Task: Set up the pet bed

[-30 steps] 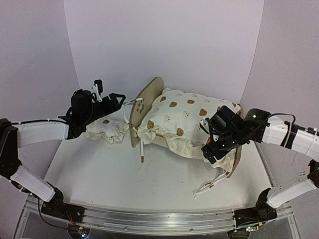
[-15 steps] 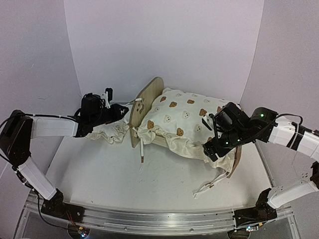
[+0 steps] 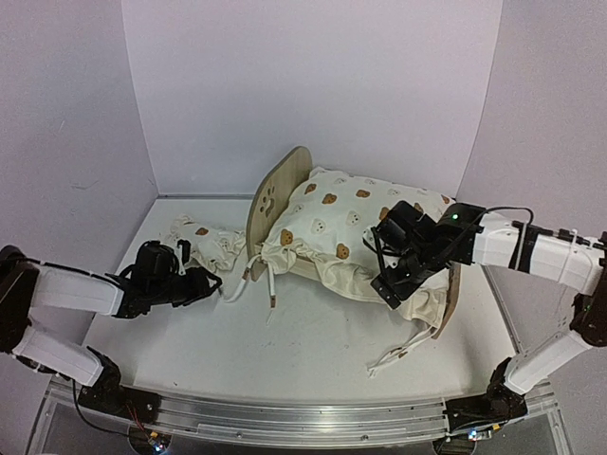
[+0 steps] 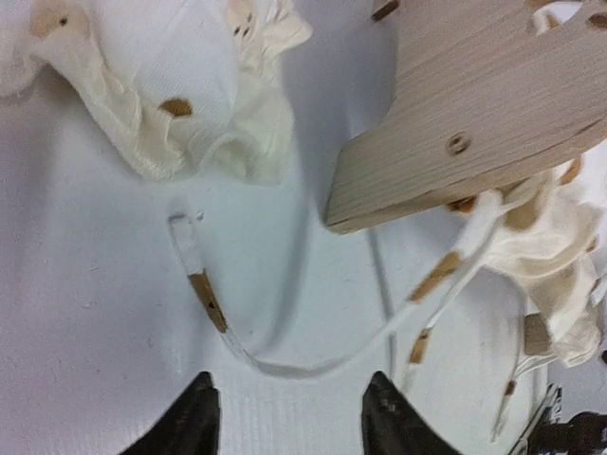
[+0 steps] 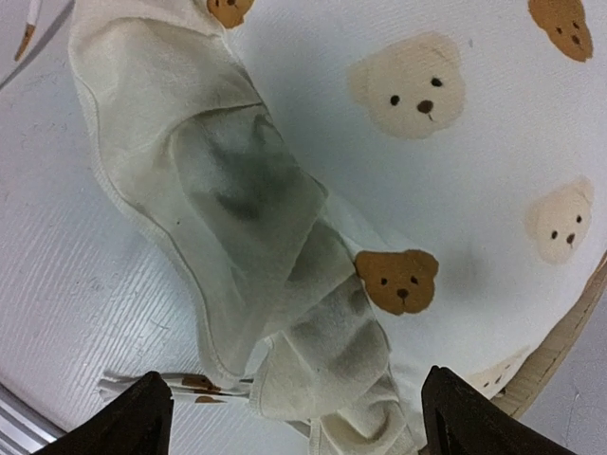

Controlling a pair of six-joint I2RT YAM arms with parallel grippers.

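Lowered from pet bed [image 3: 273,194] headboard to near-left table [image 3: 313,351], with left gripper [image 4: 289,403] jaws apart, empty, beside a tie [image 4: 313,365]. Edged left over cushion [image 3: 346,223] ruffle, with right gripper [image 5: 294,412] jaws wide apart.

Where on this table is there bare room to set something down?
The widest bare patch of table lies in front, between the cushion and the near edge. A narrower strip runs behind the pillow along the back wall. Crowded: around the pet bed and the left gripper.

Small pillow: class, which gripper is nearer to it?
Left. The left gripper is low on the near side of the pillow, not touching it. The right gripper hovers over the cushion on the bed.
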